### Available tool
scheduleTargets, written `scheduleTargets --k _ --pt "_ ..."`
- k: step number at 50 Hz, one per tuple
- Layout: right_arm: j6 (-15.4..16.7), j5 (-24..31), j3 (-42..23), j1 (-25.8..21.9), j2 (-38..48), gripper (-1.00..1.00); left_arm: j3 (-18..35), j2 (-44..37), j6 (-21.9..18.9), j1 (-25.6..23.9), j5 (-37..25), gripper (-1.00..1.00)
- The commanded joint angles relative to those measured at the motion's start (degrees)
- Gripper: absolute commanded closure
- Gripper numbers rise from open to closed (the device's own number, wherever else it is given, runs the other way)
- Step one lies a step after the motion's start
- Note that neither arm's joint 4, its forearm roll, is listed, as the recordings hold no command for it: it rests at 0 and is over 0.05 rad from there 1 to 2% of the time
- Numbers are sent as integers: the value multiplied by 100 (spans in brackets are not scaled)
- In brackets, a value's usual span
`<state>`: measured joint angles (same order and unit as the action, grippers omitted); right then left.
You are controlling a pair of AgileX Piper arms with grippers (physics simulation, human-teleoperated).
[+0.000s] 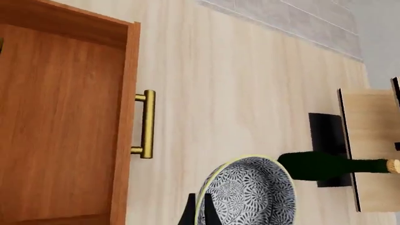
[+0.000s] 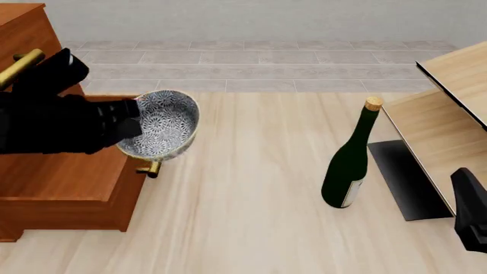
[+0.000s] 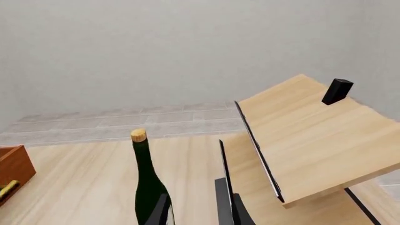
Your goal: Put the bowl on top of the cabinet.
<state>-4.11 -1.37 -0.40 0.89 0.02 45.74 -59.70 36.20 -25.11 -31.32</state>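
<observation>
The bowl [image 2: 163,128], grey-white patterned with a pale rim, is held off the table and tilted so its opening faces the front view. My left gripper [image 2: 131,117] is shut on its rim. In the left wrist view, one finger [image 1: 189,213] lies outside the bowl [image 1: 250,192] and the other inside. The bowl hangs at the right edge of the reddish-brown cabinet [image 2: 61,177], just above a brass handle [image 2: 148,169]. The cabinet [image 1: 62,126] fills one side of the left wrist view. My right gripper [image 3: 194,208] stands open and holds nothing, far from the bowl.
A green bottle [image 2: 346,165] with a cork stands upright on the table right of centre. Pale wooden furniture with black edging [image 2: 449,114] occupies the right side, close to my right arm [image 2: 470,214]. Bare wood floor lies between the cabinet and the bottle.
</observation>
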Motion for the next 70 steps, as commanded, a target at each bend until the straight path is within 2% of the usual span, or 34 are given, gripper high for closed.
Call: scheduleTargets --k 1,2,7,9,14,19,20,25,26,30,32,40,47,58,63,70 --pt "9 2 -7 -1 0 -100 641 6 143 560 -999 100" --pt "8 -17 13 0 0 -100 731 -31 170 799 -1189 100" --pt "13 -12 10 -4 0 -100 890 -103 479 730 -1410 100" --pt "21 -16 16 -10 0 -100 1007 -162 511 765 -1563 100" --pt "29 12 -5 -19 0 -100 1020 -205 883 1004 -1800 100" --pt "32 22 -7 -28 0 -100 1141 -233 1140 1005 -1959 100" --pt "34 16 2 -33 0 -100 1254 -272 1295 905 -2058 100" --pt "40 37 -12 -43 0 -100 1538 -318 1315 1214 -2387 100" --pt "47 47 -18 -50 0 -100 1673 -404 1347 1147 -2458 100" --pt "52 53 -22 -53 0 -100 2076 -475 1084 1829 -2900 100" --pt "54 39 -9 -49 0 -100 2367 -552 1105 1706 -2974 100" --pt "48 17 3 -44 0 -100 3394 -702 1053 2039 -3544 100" --pt "37 11 7 -36 0 -100 3995 -849 991 2291 -3845 100" --pt "50 25 -10 -37 0 -100 4348 -920 1201 2390 -3857 100" --pt "55 17 1 -39 0 -100 4462 -974 1430 2455 -3858 100" --pt "58 8 12 -40 0 -100 4790 -1093 1712 2784 -3858 100"
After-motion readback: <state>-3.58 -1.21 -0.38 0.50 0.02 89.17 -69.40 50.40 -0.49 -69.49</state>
